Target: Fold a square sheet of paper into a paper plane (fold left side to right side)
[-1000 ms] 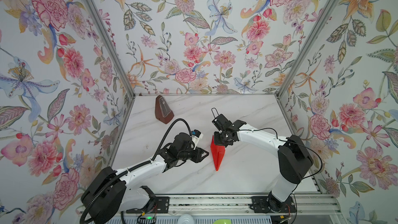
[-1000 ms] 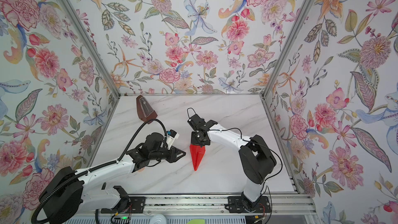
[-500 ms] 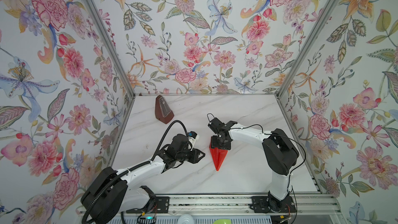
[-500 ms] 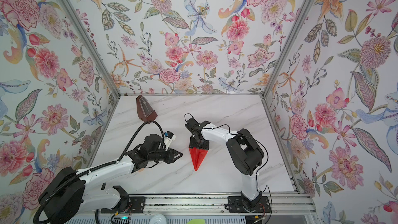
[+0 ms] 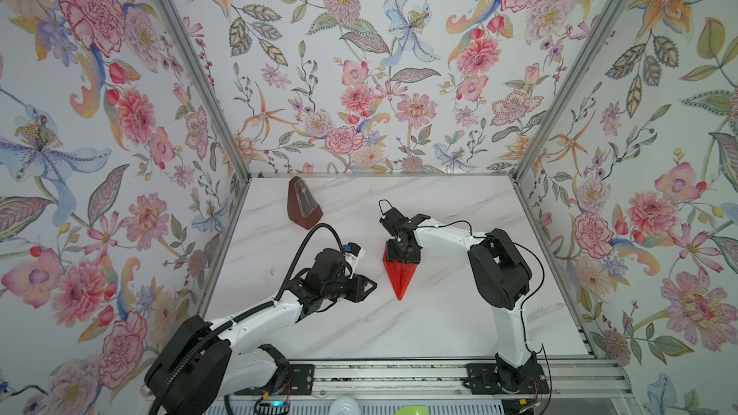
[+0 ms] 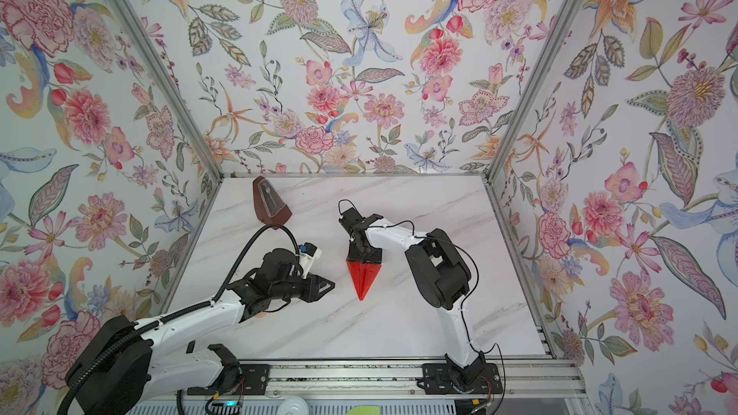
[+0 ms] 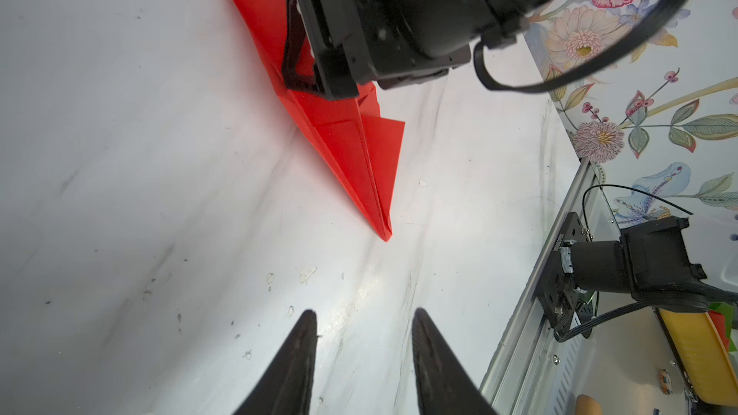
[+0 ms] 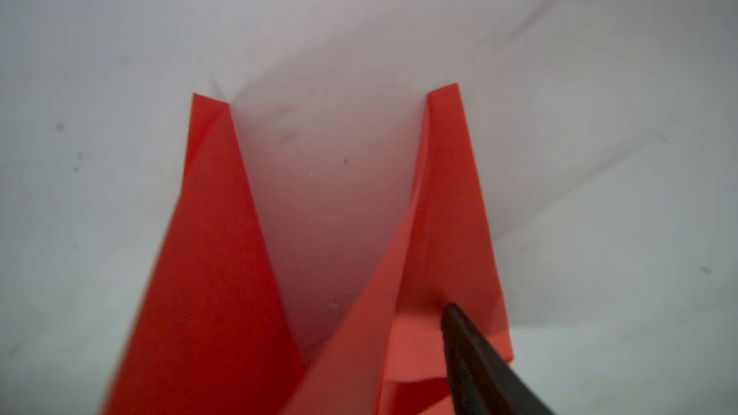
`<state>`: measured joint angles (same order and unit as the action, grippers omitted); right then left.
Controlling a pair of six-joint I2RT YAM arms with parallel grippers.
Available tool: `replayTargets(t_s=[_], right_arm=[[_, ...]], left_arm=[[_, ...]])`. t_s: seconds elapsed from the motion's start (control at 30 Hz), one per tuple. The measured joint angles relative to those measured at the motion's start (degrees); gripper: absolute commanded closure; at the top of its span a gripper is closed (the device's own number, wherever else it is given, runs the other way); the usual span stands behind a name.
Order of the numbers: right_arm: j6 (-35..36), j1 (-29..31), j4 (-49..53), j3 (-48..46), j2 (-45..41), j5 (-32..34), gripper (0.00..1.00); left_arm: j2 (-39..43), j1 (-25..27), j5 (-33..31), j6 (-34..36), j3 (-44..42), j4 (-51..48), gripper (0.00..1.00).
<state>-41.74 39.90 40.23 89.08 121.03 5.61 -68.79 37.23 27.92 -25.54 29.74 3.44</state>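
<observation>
The square sheet of paper lies mid-table, folded into a bright red pointed paper plane with its tip toward the front rail. My right gripper stands on its wide rear end, jaws open. In the right wrist view two red flaps stick up. One finger rests against the inner side of a flap; the other finger is hidden behind paper. My left gripper is open and empty, low over the table just left of the plane's tip.
A dark brown pyramid-shaped metronome stands at the back left of the marble table. Floral walls close three sides. The metal rail with both arm bases runs along the front edge.
The right gripper's jaws have spread apart over the plane's wide end, and the right arm's elbow has swung left. The left arm has shifted slightly left.
</observation>
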Motion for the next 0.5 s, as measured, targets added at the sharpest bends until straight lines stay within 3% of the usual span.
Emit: replayTargets(t_s=[0.5], right_arm=[[10.5, -8.7, -1.4, 31.5, 20.4, 3.9, 0.38]], left_arm=[[11.8, -2.2, -15.5, 0.0, -1.2, -12.9, 0.54]])
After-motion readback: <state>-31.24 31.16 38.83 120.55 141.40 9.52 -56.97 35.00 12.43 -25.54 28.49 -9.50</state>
